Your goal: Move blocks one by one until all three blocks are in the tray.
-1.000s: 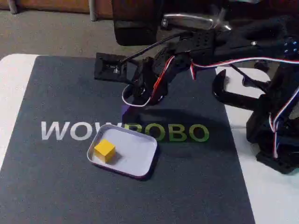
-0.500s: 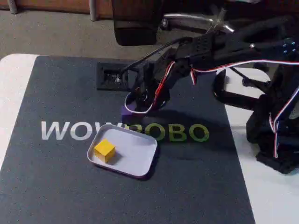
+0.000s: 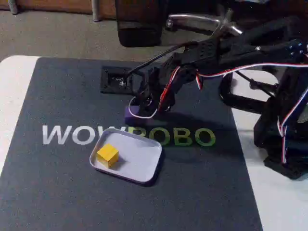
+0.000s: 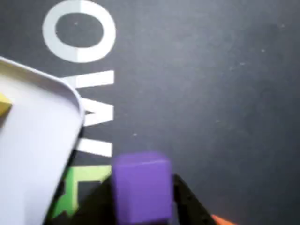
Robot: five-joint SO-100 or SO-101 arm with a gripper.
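The gripper (image 4: 143, 206), closing on the purple block (image 4: 141, 190), has yet to lift it off the mat (image 3: 57, 192) and nearer the tray (image 3: 144, 159), where the yellow block (image 3: 108, 155) already sits; two remain.

The mat (image 3: 57, 183) looks like dark matt rubbery cloth with printed lettering, laid on a smooth white tabletop (image 3: 12, 91). The tray (image 3: 142, 159) is smooth with a slight sheen, probably plastic or painted tin. The yellow block (image 3: 107, 155) and purple block (image 4: 142, 190) are flat matt. The tool (image 4: 140, 206) closing on the purple one looks like matt black plastic, and there's glossy chrome metal (image 3: 192, 21) at the back.
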